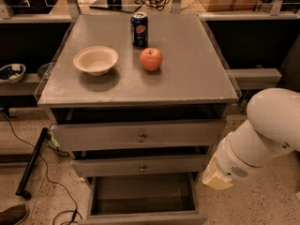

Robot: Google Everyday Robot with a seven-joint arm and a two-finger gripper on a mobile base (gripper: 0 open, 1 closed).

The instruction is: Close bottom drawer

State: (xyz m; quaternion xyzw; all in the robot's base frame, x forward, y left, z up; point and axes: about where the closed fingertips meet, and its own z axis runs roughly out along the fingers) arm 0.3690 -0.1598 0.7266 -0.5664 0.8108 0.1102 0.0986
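We see a grey square-topped metal cabinet (197,86) with three drawers filling most of the view. It stands to the picture-left of the gripper (216,178). The gripper is the pale beige end of a thick white rounded robot arm (267,130) that reaches in from the right edge. It hangs just beside the cabinet's right front corner, level with the gap between the two lower drawers. We cannot tell whether the gripper is released or clenched, and it holds nothing that we can see.

The wide grey top drawer with a brass knob (93,136) lies up and to the picture-left of the gripper and juts out a little. The mid-width grey middle drawer (103,167) is level with the gripper and near it, also slightly out. The narrow grey bottom drawer (140,218) is pulled far out, below and to the picture-left of the gripper. Its deep box is open to us and shows only a bare grey floor.

On the cabinet top, well above the gripper, sits a shallow cream round bowl (95,60) showing only its own pale inside. A red apple (151,59) stands closer to the gripper's side, and a dark blue soda can (139,29) stands upright just behind it.
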